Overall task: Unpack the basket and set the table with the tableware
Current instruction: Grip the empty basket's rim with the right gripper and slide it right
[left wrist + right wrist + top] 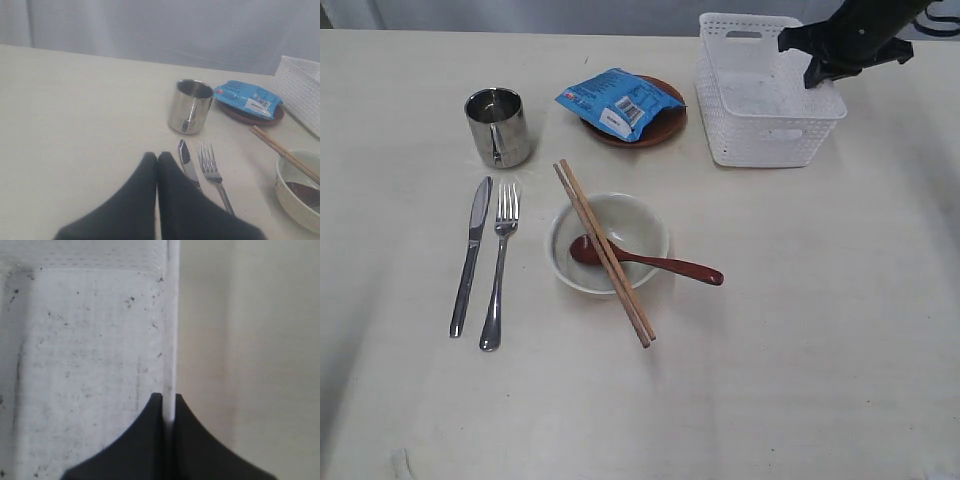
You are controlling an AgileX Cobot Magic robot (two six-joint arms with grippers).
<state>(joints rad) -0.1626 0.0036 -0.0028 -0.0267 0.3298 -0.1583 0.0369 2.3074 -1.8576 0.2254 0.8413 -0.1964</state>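
Now right hand on basket rim.

I think I am working in a test room, not a home. The pale table is wide and plain. A flat grey curtain hangs behind it like a screen, and a black robot arm reaches over it.

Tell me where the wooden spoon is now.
In the exterior view the wooden spoon lies right of the fork: its head inside the cream bowl, beneath the chopsticks, its handle reaching over the rim to the right.
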